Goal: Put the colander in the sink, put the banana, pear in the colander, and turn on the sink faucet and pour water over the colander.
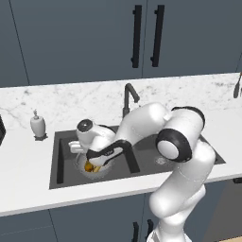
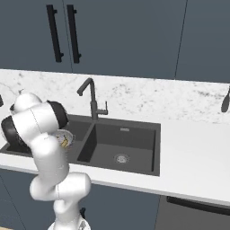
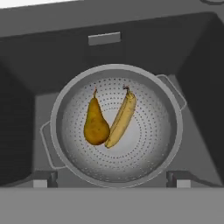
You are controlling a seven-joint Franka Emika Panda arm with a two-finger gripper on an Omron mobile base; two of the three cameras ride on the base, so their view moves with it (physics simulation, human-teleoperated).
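The silver perforated colander (image 3: 144, 144) sits on the floor of the left basin of the dark sink (image 3: 52, 48). Inside it the golden-brown pear (image 3: 95, 124) and the yellow banana (image 3: 121, 119) lie side by side, touching. My gripper (image 3: 111, 180) hangs straight above the colander, open, with nothing between its fingertips (image 3: 44, 179). From the left base view, the hand (image 1: 101, 155) covers most of the colander (image 1: 98, 172). The dark faucet (image 1: 127, 98) stands behind the sink's divider, its spout turned toward the front of the sink; no water runs.
A white soap dispenser (image 1: 38, 125) stands on the marble counter (image 1: 28, 189) left of the sink. The right basin (image 2: 120, 148) holds just its steel drain (image 2: 121, 158). Dark cabinet doors (image 2: 112, 36) rise behind the counter.
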